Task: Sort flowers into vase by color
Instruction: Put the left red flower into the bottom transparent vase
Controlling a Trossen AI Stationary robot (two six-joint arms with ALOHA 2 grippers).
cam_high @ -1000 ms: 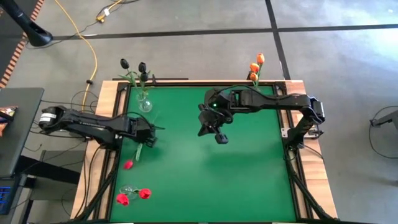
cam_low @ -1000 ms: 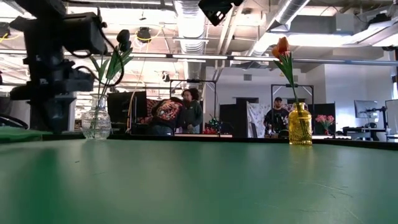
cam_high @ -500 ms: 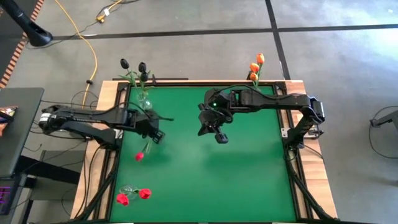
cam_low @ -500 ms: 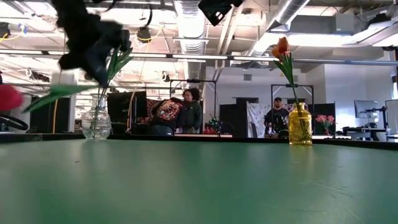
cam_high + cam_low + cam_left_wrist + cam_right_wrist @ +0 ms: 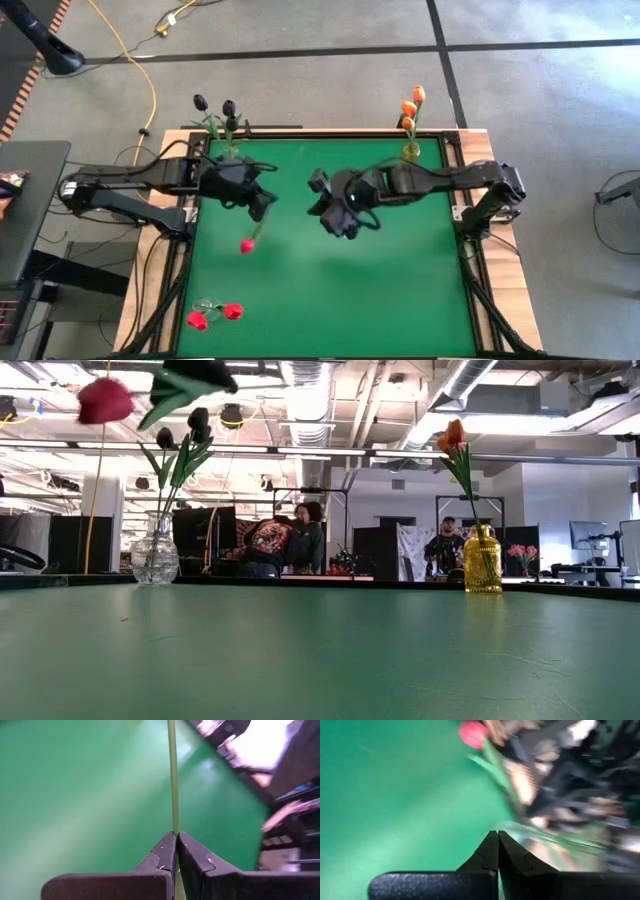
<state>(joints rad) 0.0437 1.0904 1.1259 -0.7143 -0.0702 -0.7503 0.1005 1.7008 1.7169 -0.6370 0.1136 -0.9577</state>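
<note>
Left gripper (image 5: 262,203) clenched on red tulip's (image 5: 246,245) stem, head hanging near-left. Right gripper (image 5: 338,226) clenched, empty.

On the table (image 5: 400,290) you have three vases, each close to a corner. The vase at the far left corner (image 5: 154,557) holds several flowers (image 5: 228,108) upright, and the vase at the far right corner (image 5: 482,561) holds some more (image 5: 410,106). A third vase (image 5: 207,304) stands at the near left corner with two flowers (image 5: 232,311) in it. The left gripper (image 5: 176,838) is over the left part of the table, nearer to you than the far left vase, and pinches the stem of one flower (image 5: 246,245), whose head hangs to the near side, above the table. The right gripper (image 5: 497,836) is over the middle, just right of the left one, with nothing between its fingers. People (image 5: 290,540) stand in the room behind the far edge.
</note>
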